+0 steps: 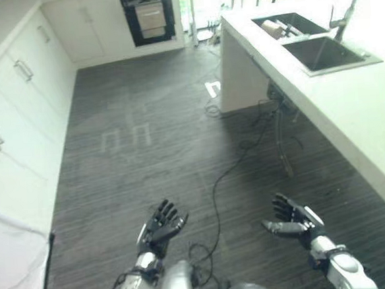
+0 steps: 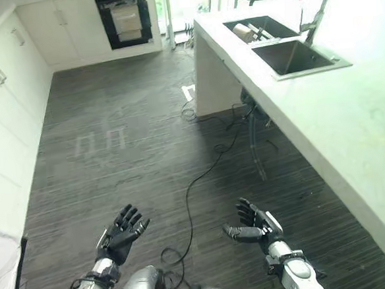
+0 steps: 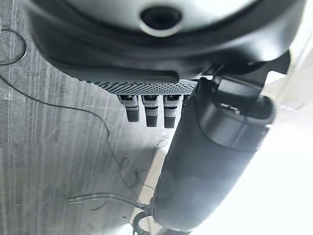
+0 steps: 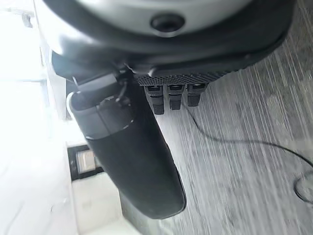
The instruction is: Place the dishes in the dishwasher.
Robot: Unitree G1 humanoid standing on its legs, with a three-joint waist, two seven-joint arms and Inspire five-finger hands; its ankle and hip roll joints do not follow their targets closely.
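Dishwasher (image 1: 150, 16) stands far from both empty, spread-fingered hands (image 1: 161, 227) (image 1: 294, 221).

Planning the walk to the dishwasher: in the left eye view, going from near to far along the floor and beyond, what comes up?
Both open hands, left hand and right hand → dark wood floor → the counter's end panel → the closed dishwasher in the far wall.

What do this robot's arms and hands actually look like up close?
Each arm is smooth silver-grey metal with a black wrist band. The left hand and right hand are dark, humanlike, with jointed fingers, a thick thumb and pale grey patches on the finger segments.
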